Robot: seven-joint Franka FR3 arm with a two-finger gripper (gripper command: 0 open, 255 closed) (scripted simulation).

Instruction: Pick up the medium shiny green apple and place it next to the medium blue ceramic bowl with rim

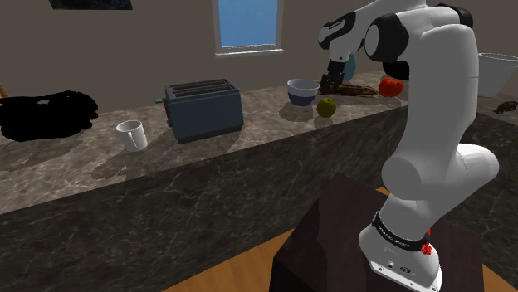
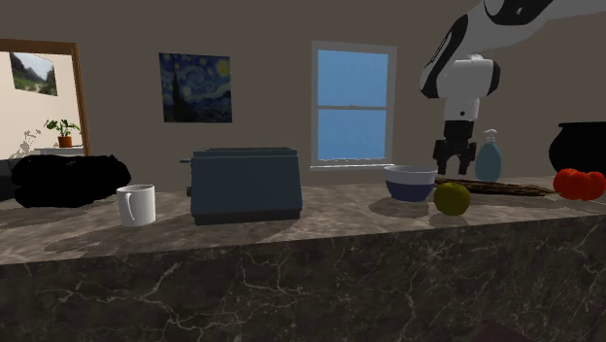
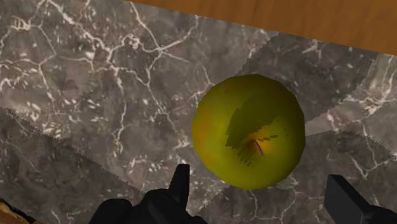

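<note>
The arm rises from the stand and bends over the counter (image 1: 249, 166), wrist pointing down. The gripper (image 2: 452, 163) hangs above the apple (image 3: 248, 130), fingers (image 3: 180, 184) spread wide and clear of it, holding nothing. The green apple sits on the dark marbled counter just beside the blue bowl (image 2: 410, 182), nearer the front edge. A toaster (image 2: 245, 183) and white mug (image 2: 136, 205) stand well apart along the counter. A window (image 2: 353, 102) is in the wall behind.
</note>
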